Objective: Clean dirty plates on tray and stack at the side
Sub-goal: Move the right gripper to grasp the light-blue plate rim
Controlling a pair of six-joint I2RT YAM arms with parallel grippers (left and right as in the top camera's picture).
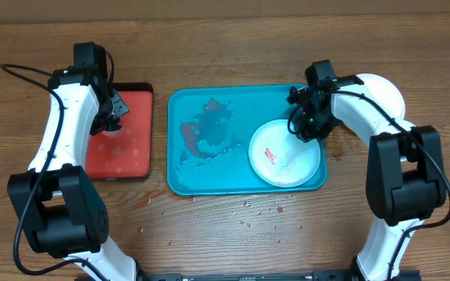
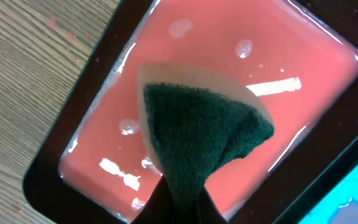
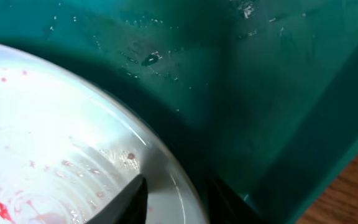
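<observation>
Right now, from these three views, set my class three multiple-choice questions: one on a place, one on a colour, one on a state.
1. Where does the white plate lie?
A. In the left half of the blue tray
B. In the right half of the blue tray
C. On the bare table

2. What colour is the floor of the small tray beneath the left gripper?
A. Red
B. Yellow
C. White

3. How is the left gripper?
A. Open and empty
B. Shut on a plate
C. Shut on a sponge

Answers:
1. B, as the overhead view shows the plate by the tray's right rim.
2. A, as both the overhead and left wrist views show a red floor inside a dark rim.
3. C, as the left wrist view shows the green sponge pinched between the fingers.
</observation>
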